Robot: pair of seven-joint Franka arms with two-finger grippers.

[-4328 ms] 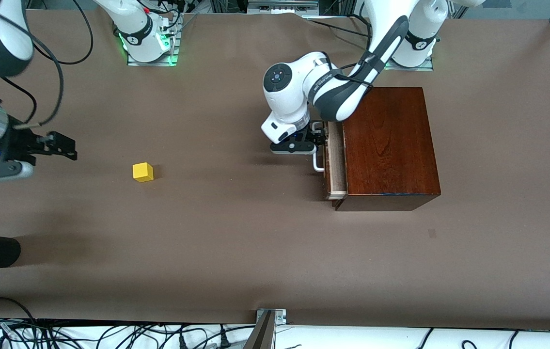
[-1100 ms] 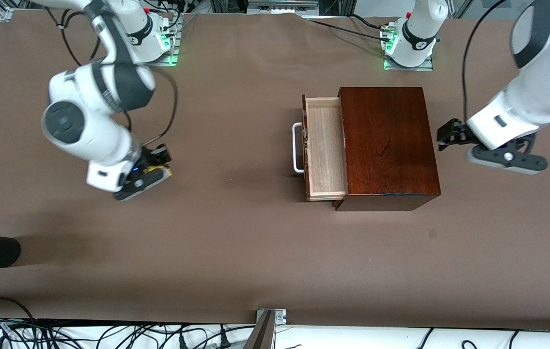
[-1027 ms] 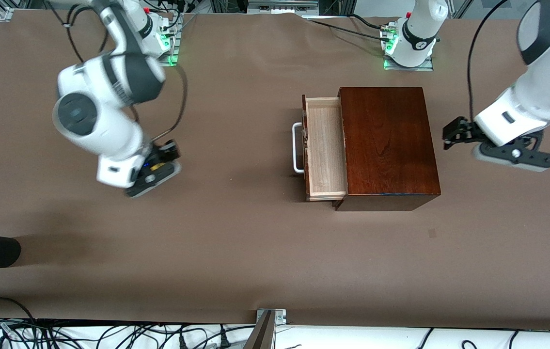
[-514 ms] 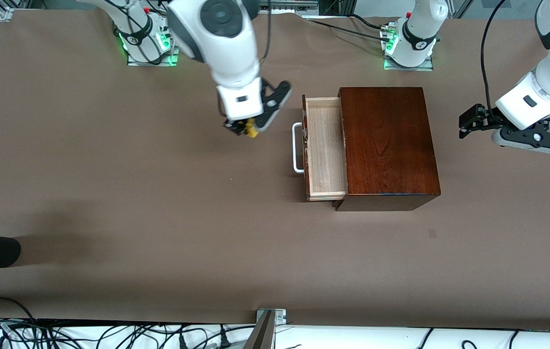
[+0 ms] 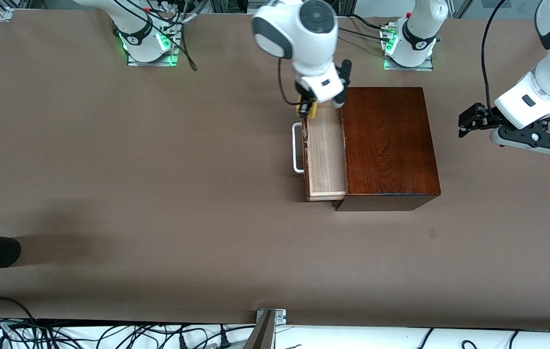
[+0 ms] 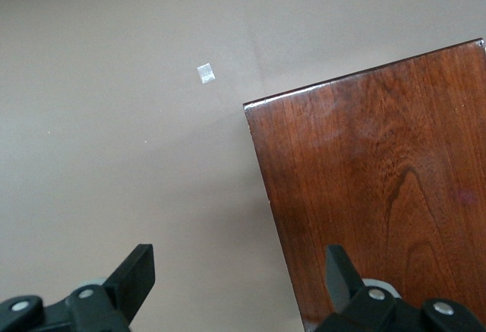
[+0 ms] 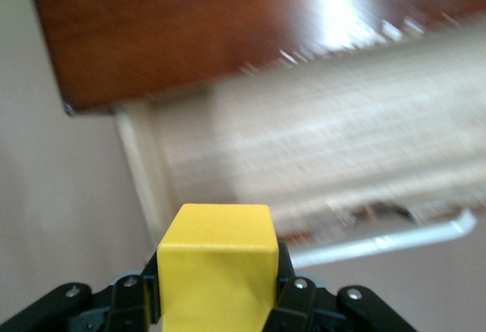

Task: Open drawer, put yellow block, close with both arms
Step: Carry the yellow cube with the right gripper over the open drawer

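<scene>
Front view: right tool [image 5: 305,109] clamps yellow block [image 5: 302,109] over open drawer [image 5: 324,150] corner; left tool [image 5: 468,121] spread, over bare table.

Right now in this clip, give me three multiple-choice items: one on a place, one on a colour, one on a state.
1. What is the yellow block over?
A. the open drawer's corner farthest from the front camera
B. the box top
C. bare table beside the right arm's base

2. What colour is the drawer handle?
A. black
B. white
C. red

3. How is the left tool?
A. shut on the handle
B. shut on the block
C. open, holding nothing

Key: 1 A, the right tool holds the block over that corner; 2 B, a white bar shows; 3 C, its fingers stand apart over bare table.
</scene>
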